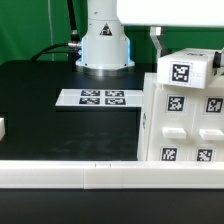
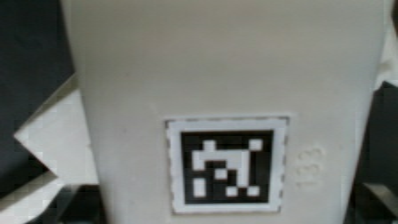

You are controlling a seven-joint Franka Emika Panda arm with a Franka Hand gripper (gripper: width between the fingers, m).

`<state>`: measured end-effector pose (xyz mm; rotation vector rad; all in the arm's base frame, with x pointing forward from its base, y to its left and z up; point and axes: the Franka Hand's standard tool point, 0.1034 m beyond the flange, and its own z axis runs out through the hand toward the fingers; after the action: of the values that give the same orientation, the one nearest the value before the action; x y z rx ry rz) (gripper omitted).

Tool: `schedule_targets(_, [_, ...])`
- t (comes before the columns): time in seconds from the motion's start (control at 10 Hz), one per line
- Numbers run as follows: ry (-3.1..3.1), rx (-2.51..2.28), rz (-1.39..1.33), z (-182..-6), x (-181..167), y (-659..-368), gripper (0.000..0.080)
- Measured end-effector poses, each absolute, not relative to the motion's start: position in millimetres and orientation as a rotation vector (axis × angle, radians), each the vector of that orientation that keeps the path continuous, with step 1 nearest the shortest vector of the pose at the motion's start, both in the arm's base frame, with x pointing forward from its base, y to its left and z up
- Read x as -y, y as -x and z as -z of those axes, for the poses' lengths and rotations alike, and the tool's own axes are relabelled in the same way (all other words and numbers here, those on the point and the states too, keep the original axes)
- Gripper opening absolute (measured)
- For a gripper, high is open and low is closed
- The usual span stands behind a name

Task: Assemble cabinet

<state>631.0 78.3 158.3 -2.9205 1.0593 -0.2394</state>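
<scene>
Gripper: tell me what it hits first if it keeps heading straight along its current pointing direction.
Most likely the white tagged block, which fills the wrist view just ahead. In the exterior view the gripper itself is hidden, so the depth is unclear.

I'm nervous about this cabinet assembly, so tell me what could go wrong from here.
The small tagged block sits atop the cabinet near its upper edge, so it might slip off. The wrist view shows only a white tagged piece, so the grip cannot be checked. The cabinet stands close to the white front rail.

White, rounded arm base (image 1: 104, 42) with a blue-tinted shadowed side, black cables (image 1: 62, 45) trailing beside it.
</scene>
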Motion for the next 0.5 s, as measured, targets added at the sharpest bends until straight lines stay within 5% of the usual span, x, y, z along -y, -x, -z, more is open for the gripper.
schedule_targets(0.5, [2.509, -1.757, 0.219, -156.9, -68.8, -629.1, 0.0563])
